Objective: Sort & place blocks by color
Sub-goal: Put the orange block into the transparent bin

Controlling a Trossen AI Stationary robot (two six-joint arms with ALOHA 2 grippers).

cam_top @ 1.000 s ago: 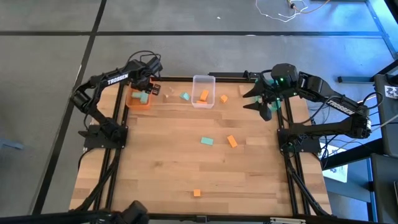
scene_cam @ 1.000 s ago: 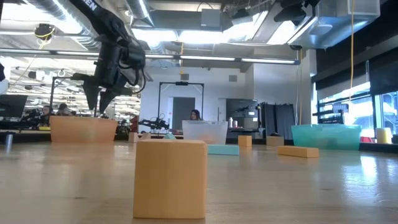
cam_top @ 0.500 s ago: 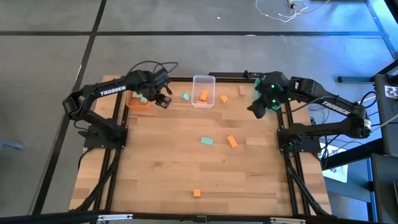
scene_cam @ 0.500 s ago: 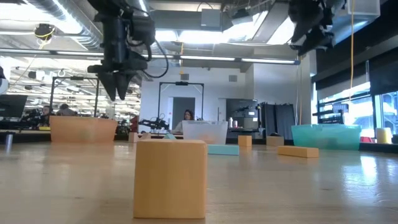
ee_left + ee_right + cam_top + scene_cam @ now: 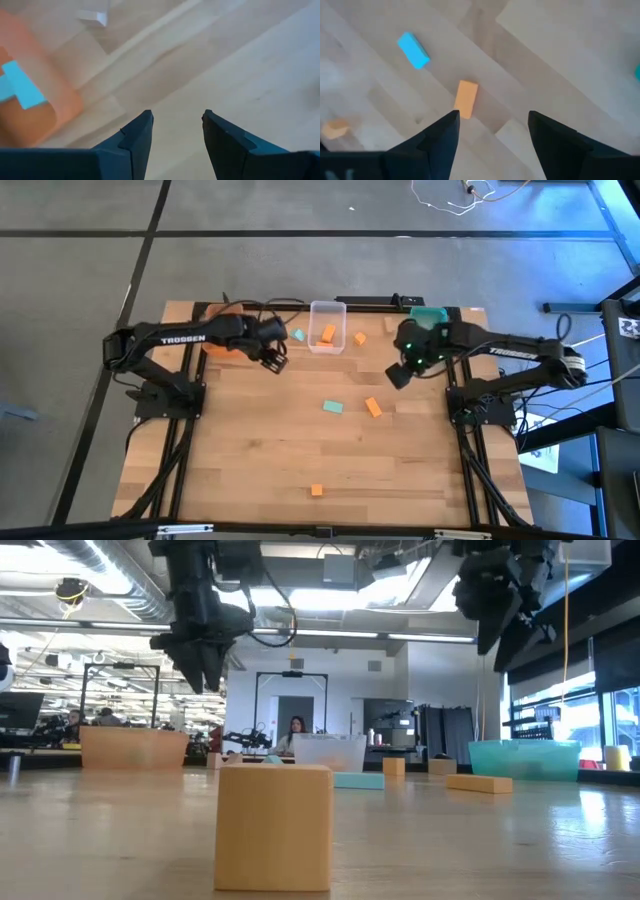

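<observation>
Looking straight down: left gripper (image 5: 277, 357) sits over the wood just beside the orange bin (image 5: 222, 346), fingers apart, nothing held. Right gripper (image 5: 397, 375) is over the table's right-centre, near the teal bin (image 5: 432, 315), also spread and empty. Clear bin (image 5: 327, 326) at the far edge holds two orange blocks (image 5: 328, 333). Loose on the table: mint block (image 5: 298, 335) left of the clear bin, orange block (image 5: 360, 338) right of it, mint block (image 5: 333, 407) and orange block (image 5: 373, 407) mid-table, near each other but apart, one more orange block (image 5: 316, 490) near the front edge.

Low view: front orange block (image 5: 273, 827) looms large in the foreground, standing on the table. Left gripper (image 5: 205, 678) hangs above the surface at left; right gripper (image 5: 495, 615) is high at upper right. Orange bin (image 5: 133, 748) at left, teal bin (image 5: 523, 757) at right, clear bin (image 5: 329, 751) between. A person (image 5: 297, 726) sits far back in the room.

Left wrist view: left gripper (image 5: 176, 127) fingers parted over bare wood, orange bin (image 5: 30, 95) alongside with a mint block (image 5: 20, 88) inside.

Right wrist view: right gripper (image 5: 492, 127) fingers wide apart, empty, above the mid-table orange block (image 5: 466, 99), mint block (image 5: 413, 49) farther off; another orange block (image 5: 335, 128) shows at the edge.
</observation>
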